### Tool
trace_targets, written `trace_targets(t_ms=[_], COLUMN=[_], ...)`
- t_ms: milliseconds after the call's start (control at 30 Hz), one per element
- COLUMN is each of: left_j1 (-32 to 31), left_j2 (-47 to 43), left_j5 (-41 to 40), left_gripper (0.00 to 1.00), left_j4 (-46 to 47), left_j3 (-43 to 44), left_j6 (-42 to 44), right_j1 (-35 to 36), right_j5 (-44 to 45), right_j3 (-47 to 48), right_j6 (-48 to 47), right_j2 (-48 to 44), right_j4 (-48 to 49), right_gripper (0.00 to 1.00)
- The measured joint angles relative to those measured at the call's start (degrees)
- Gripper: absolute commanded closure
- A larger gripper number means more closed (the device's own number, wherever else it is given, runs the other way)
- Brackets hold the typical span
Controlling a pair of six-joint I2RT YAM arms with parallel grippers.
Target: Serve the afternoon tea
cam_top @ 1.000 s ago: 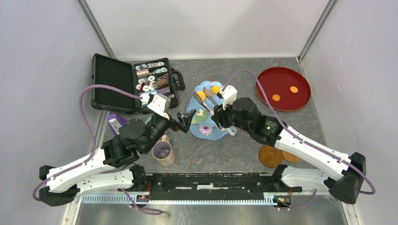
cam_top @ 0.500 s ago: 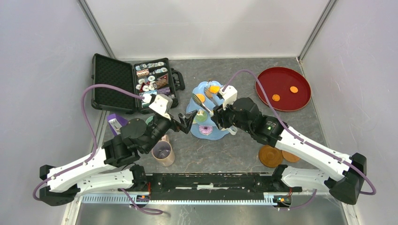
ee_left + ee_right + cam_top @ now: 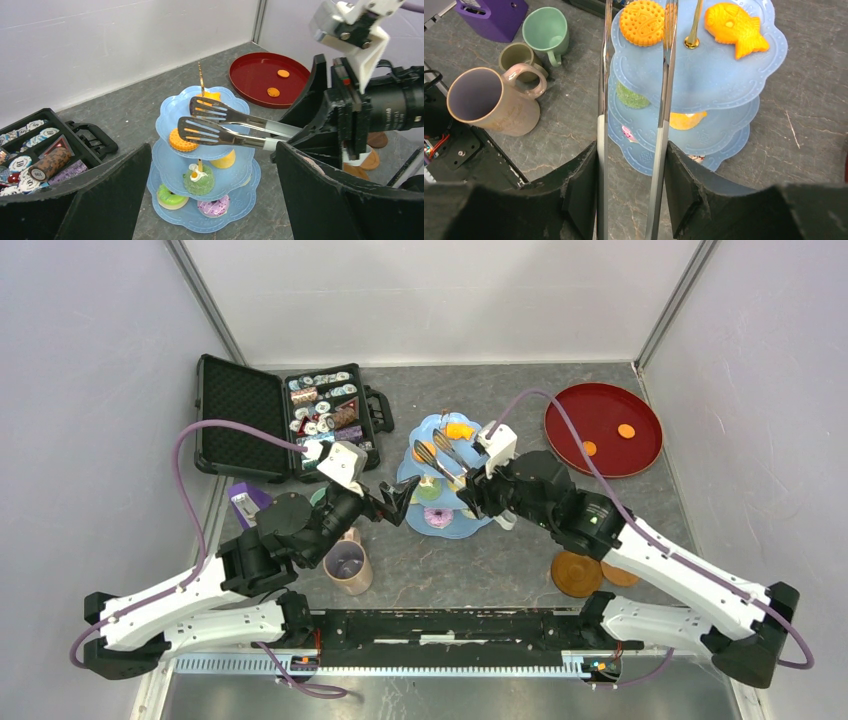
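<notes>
A: Black case point(image 3: 240, 415), where's it sit?
B: Back left of the table point(image 3: 400, 390), lid open flat; poker chips point(image 3: 322, 405) fill the rt half.
A: Red tray point(image 3: 600, 410)?
B: Back rt, well apart from case.
A: Purple box point(image 3: 243, 504)?
B: Just in front of case, nr left wall.

White links point(image 3: 165, 600), black joints point(image 3: 290, 520), purple cables point(image 3: 215, 423); left claw point(image 3: 397, 502) black, wedge-shaped.

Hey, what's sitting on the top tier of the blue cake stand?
A round orange biscuit and a fish-shaped one, either side of the gold post. The tongs cover a strip of that tier.
</notes>
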Motion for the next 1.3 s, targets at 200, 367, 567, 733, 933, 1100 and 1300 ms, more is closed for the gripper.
trace_targets(t_ms=[200, 367, 567, 733, 933, 1100, 1300], left_j1=[0.00, 0.00, 0.00, 0.00, 0.00, 0.00, 0.00], left_j2=[-0.33, -0.57, -0.57, -0.55, -0.52, -0.02, 0.13], left_j5=[-0.07, -0.15, -0.20, -0.17, -0.24, -0.26, -0.39], left_gripper=[0.00, 0.00, 0.00, 0.00, 0.00, 0.00, 0.00], left_j4=[0.00, 0.02, 0.00, 0.00, 0.00, 0.00, 0.02], left_j3=[0.00, 0.00, 0.00, 0.00, 0.00, 0.00, 0.00], left_j6=[0.02, 0.00, 0.00, 0.00, 0.02, 0.00, 0.02], right_j1=[0.00, 0.00, 0.00, 0.00, -0.94, -13.16, -34.51], right_j5=[-2.03, -2.08, 4.81, 15.15, 30.51, 31.21, 24.15], right_j3=[0.00, -0.52, -3.23, -5.03, -5.16, -5.14, -5.60], right_j6=[-3.98, -5.95, -3.98, -0.48, 3.48, 1.51, -1.88], right_j2=[-6.01, -14.21, -23.56, -25.03, -16.09, -4.50, 4.20], right_j4=[-6.23, -12.31, -17.20, -20.79, -23.02, -19.43, -11.61], right_gripper=[0.52, 0.54, 0.54, 0.56, 0.52, 0.52, 0.48])
